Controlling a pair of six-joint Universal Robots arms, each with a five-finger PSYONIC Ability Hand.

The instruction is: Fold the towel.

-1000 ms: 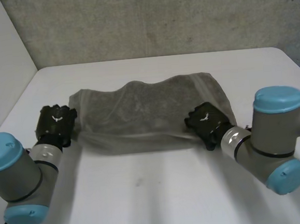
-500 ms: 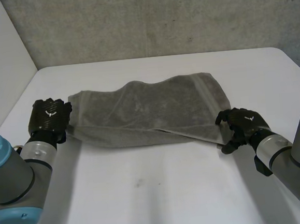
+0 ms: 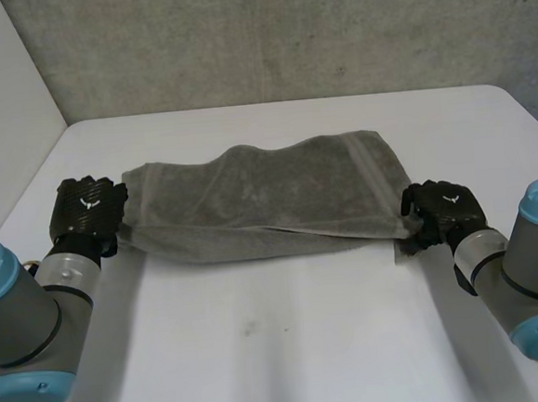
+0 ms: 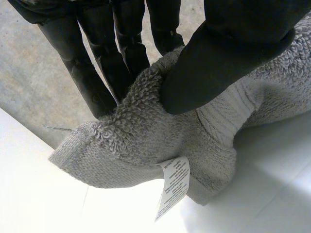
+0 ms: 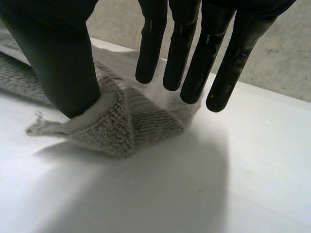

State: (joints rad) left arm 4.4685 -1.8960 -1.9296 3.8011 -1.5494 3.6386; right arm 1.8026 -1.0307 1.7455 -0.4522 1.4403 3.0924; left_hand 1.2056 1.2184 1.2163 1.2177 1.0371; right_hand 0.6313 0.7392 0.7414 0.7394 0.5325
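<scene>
**A:** While looking down from the head camera, logged grey towel lying folded lengthwise across mid-table, long axis 9 to 3 o'clock. Far edge wavy, near edge a thick soft fold, surface rumpled. Held where?

**B:** Held at one end. Found left hand at 9 o'clock end, on short edge. From its wrist camera: presses left thumb down into terry, backs it with straight left fingers behind, clamps that corner between them. Noted white care label hanging off hem just below grip.

**A:** And toward 3 o'clock?

**B:** Found right hand at near corner, about 4 o'clock of cloth. Presses right thumb onto hem; sets right fingers, straight and slightly spread, at far side of a raised peak of cloth. Has corner between thumb and still-open fingers, as far as visible. Hem tip lying on tabletop just beside thumb.

**A:** Room to move?

**B:** Wide white table from 4 through 6 to 8 o'clock, between both arms. Narrower strip at 12 o'clock, ending at table's far edge under grey wall. Some at 3 o'clock past right hand. Tight at 9 o'clock: table edge near left hand.
</scene>
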